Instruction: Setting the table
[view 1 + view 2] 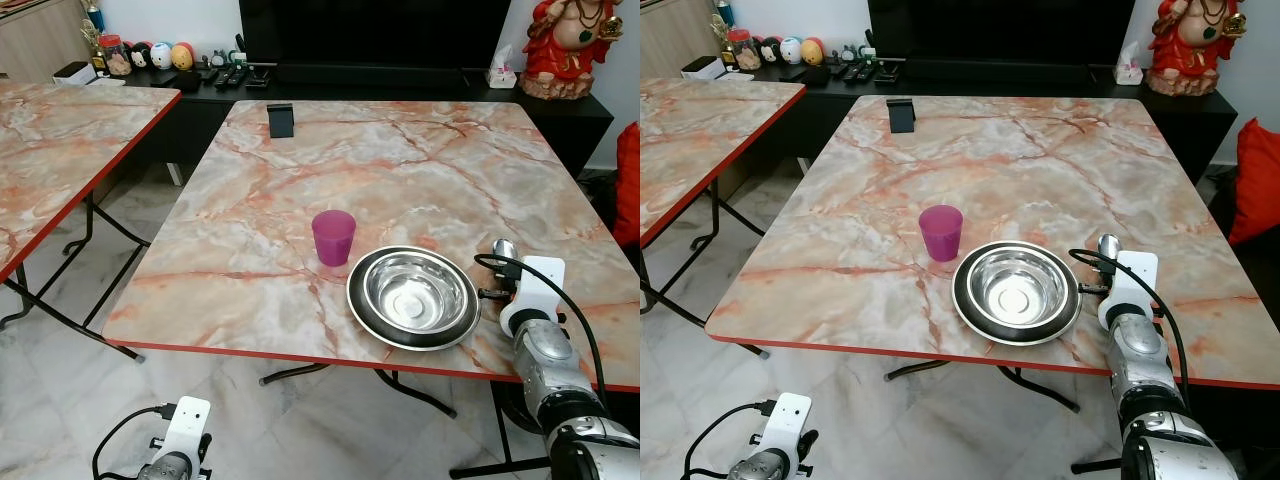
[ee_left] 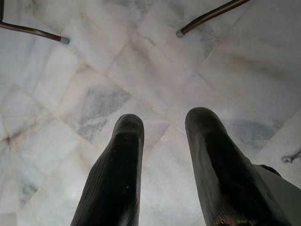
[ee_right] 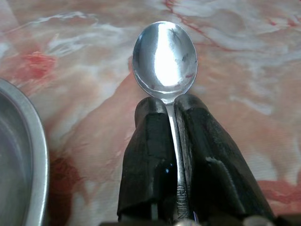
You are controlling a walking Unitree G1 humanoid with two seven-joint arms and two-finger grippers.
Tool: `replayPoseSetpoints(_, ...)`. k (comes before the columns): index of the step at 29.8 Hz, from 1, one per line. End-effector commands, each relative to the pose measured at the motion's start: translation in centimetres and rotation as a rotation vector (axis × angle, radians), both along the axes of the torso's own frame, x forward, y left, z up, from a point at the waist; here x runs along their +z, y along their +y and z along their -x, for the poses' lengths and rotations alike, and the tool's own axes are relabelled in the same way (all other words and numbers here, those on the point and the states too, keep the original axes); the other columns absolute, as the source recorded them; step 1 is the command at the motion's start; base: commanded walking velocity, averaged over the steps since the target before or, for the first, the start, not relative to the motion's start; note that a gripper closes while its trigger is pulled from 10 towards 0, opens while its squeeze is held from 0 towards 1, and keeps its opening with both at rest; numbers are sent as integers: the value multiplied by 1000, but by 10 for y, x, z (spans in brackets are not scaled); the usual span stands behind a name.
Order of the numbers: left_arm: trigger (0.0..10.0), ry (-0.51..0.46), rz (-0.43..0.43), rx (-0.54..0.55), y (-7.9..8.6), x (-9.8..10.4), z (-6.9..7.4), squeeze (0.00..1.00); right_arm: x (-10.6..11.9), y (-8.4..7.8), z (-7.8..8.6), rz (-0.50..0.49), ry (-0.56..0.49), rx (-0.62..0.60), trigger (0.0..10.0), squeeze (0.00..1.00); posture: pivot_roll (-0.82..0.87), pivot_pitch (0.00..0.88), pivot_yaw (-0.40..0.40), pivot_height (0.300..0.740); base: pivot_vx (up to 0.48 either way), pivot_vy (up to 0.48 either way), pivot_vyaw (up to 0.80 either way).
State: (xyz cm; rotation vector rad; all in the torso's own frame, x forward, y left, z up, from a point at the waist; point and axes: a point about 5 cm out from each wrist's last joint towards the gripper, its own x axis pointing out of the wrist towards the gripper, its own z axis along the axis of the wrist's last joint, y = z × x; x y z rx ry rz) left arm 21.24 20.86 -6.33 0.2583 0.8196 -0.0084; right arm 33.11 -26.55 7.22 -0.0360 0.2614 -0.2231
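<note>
A steel bowl (image 1: pixel 415 290) sits in a dark plate (image 1: pixel 362 307) near the front edge of the marble table (image 1: pixel 400 160). A purple cup (image 1: pixel 333 237) stands just left of and behind it. My right gripper (image 3: pixel 171 106) is shut on a metal spoon (image 3: pixel 164 56), whose bowl (image 1: pixel 503 250) pokes up just right of the plate, over the tabletop. My left gripper (image 2: pixel 162 125) hangs low beside the table, open over the floor with nothing between its fingers.
A small black stand (image 1: pixel 281 120) sits at the table's far edge. A second marble table (image 1: pixel 60 140) stands to the left. Behind are a dark TV console (image 1: pixel 400 85) with small items, a tissue box (image 1: pixel 501 75) and a red statue (image 1: pixel 570 45).
</note>
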Motion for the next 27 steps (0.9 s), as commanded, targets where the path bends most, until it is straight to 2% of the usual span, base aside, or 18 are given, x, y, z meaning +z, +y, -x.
replayPoseSetpoints(1, 10000, 10, -19, -14, 4, -1, 3, 0, -5, 0, 3, -1, 8, 1, 10000, 0, 56, 3, 45, 740, 0, 0, 0)
replayPoseSetpoints(27, 10000, 10, -23, -17, 5, 0, 2, 0, -12, 7, 5, -6, 36, 14, 10000, 0, 62, 8, 43, 740, 0, 0, 0)
